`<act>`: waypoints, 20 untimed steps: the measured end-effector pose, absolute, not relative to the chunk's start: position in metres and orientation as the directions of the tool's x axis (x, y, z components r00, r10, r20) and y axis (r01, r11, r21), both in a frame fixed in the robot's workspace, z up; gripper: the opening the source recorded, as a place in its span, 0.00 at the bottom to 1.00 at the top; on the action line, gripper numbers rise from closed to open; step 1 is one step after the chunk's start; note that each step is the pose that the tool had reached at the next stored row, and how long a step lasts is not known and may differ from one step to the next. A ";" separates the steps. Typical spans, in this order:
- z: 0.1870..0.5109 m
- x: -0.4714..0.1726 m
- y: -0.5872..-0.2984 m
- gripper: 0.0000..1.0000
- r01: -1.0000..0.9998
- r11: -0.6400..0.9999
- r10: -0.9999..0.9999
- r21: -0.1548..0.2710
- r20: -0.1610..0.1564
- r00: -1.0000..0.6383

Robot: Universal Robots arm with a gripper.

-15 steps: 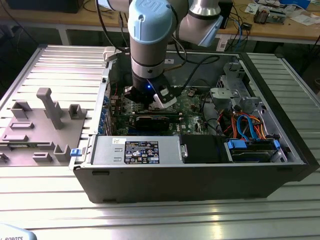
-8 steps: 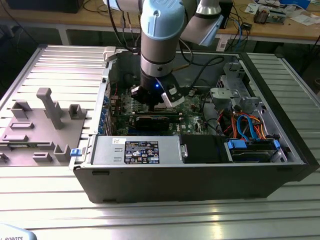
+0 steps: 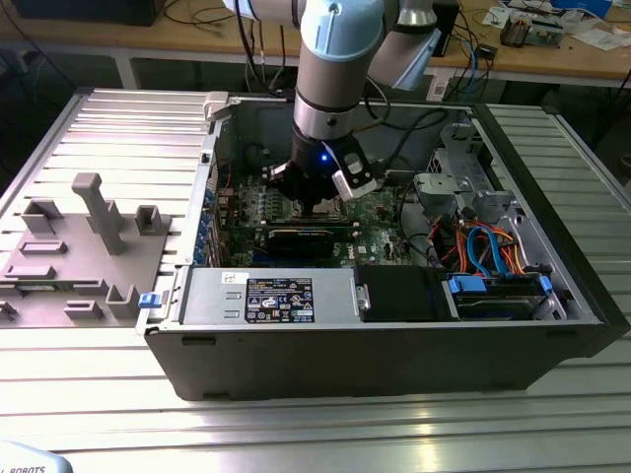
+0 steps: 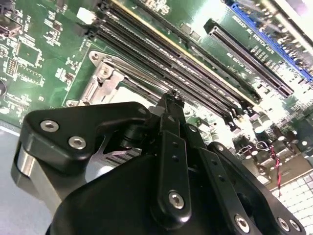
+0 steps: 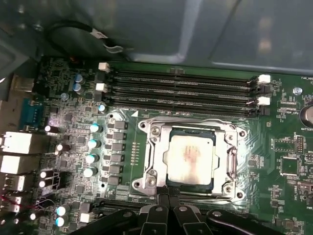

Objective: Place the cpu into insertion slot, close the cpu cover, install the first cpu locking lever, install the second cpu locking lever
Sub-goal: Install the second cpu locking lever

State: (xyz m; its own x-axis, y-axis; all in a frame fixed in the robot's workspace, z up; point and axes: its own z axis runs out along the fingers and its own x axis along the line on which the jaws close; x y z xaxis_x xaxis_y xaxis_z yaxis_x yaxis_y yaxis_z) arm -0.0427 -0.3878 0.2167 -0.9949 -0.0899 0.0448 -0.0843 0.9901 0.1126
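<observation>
In the first wrist view the cpu (image 5: 190,159), a square chip with a dull silver top, lies flat in the insertion slot (image 5: 145,126) on the green board (image 5: 286,147). The silvery cpu cover (image 5: 227,159) lies down around it, the chip showing through its window. A thin wire lever (image 5: 195,121) runs along the slot's side nearest the memory slots. My gripper (image 5: 164,193) is shut, its black fingertips together at the opposite edge of the slot; I cannot tell whether they touch metal. In the second wrist view the gripper (image 4: 172,95) points at the slot's metal frame (image 4: 105,81). In the exterior view the gripper (image 3: 314,205) is down inside the computer case.
Long black memory slots (image 5: 181,85) run beside the slot, with capacitors (image 5: 93,144) on another side. The case walls (image 3: 394,345), a power supply (image 3: 266,296) and blue and orange cables (image 3: 488,246) surround the board. A grey fixture (image 3: 89,246) stands at the exterior view's left.
</observation>
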 end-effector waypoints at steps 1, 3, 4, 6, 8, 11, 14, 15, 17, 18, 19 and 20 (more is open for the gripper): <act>0.217 -0.041 -0.385 0.11 -0.084 0.991 -0.089 0.102 0.049 -0.995; 0.217 -0.038 -0.380 0.11 -0.083 0.993 -0.088 0.084 0.055 -0.995; 0.217 -0.036 -0.378 0.11 -0.083 0.994 -0.088 0.077 0.057 -0.994; 0.217 -0.033 -0.372 0.11 -0.083 0.995 -0.087 0.061 0.062 -0.994; 0.217 -0.028 -0.363 0.11 -0.083 0.996 -0.085 0.030 0.069 -0.994; 0.223 -0.028 -0.360 0.11 -0.083 0.997 -0.083 0.000 0.072 -0.994; 0.233 -0.028 -0.360 0.11 -0.083 0.996 -0.082 -0.009 0.073 -0.994; 0.236 -0.028 -0.360 0.11 -0.083 0.996 -0.082 -0.010 0.073 -0.994; 0.242 -0.028 -0.360 0.11 -0.083 0.997 -0.082 -0.010 0.073 -0.994; 0.250 -0.028 -0.360 0.11 -0.083 0.997 -0.082 -0.010 0.073 -0.994; 0.255 -0.028 -0.360 0.11 -0.083 0.997 -0.082 -0.010 0.073 -0.994; 0.255 -0.028 -0.360 0.11 -0.083 0.997 -0.082 -0.010 0.073 -0.994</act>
